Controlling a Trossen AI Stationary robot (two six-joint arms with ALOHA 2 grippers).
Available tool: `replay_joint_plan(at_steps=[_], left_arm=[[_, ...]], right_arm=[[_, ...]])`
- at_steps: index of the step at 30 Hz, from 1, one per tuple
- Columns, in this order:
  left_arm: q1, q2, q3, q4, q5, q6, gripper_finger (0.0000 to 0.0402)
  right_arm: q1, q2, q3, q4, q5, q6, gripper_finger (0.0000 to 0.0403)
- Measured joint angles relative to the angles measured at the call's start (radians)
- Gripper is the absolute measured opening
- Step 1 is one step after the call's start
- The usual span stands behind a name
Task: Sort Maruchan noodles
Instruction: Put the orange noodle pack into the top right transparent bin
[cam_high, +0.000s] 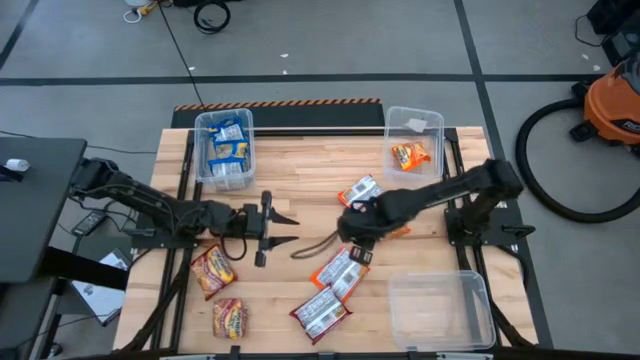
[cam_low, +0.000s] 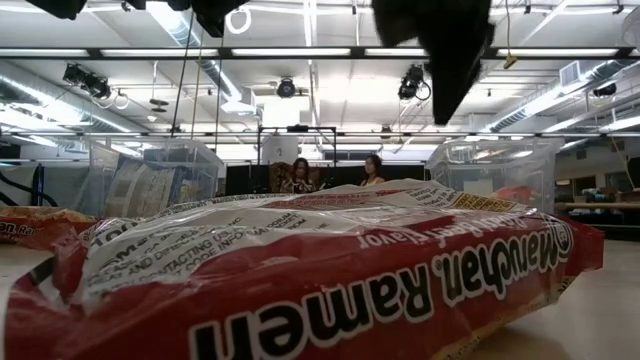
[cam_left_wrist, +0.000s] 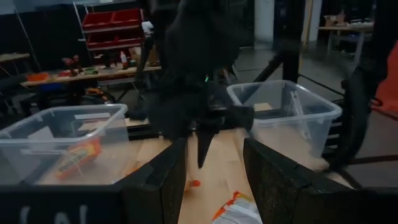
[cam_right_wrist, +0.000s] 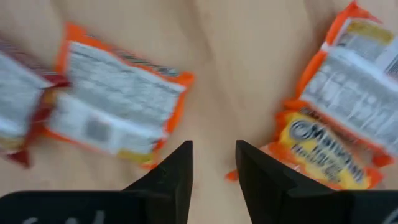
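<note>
The far-left bin (cam_high: 225, 148) holds blue-and-yellow packets (cam_high: 230, 150); the far-right bin (cam_high: 414, 140) holds an orange packet (cam_high: 409, 155). The near-right bin (cam_high: 441, 308) holds nothing. Left gripper (cam_high: 285, 229) and right gripper (cam_high: 352, 236) fingers stand apart, gripping nothing.

Low view, foreground: red ramen packet (cam_low: 300, 280) lying upside down to the camera; large white lettering reads "Maruchan Ramen", inverted. Smaller inverted print at its right end appears to read "Beef Flavor"; not certain. Fine print on the white back panel, centre left of frame, too small to read.

Right wrist view, lower right of frame: orange packet (cam_right_wrist: 326, 152) carries a partial "Maruchan" logo, blurred. Other packets: print illegible.
</note>
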Motion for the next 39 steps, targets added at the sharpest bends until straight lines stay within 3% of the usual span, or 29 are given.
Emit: replay_joint_plan(at_steps=[14,20,30,35,39], left_arm=[[0.029,-0.076,-0.001,-0.142,-0.054,0.058,0.0164],[0.061,-0.101,-0.001,-0.411,-0.272,0.004,0.0164],[0.046,-0.158,-0.001,-0.530,-0.248,-0.037,0.0164],[-0.026,-0.261,-0.001,-0.519,-0.267,-0.018,0.0164],[-0.097,-0.297,-0.001,-0.471,-0.261,0.029,0.0164]], right_arm=[[-0.121,0.058,0.001,0.013,0.132,-0.148,0.0166],[-0.149,0.162,0.001,0.004,0.195,-0.199,0.0166],[-0.144,0.290,0.000,0.013,0.333,-0.253,0.0166],[-0.134,0.332,0.000,0.006,0.335,-0.238,0.0166],[-0.128,0.335,0.000,0.007,0.404,-0.207,0.0166]])
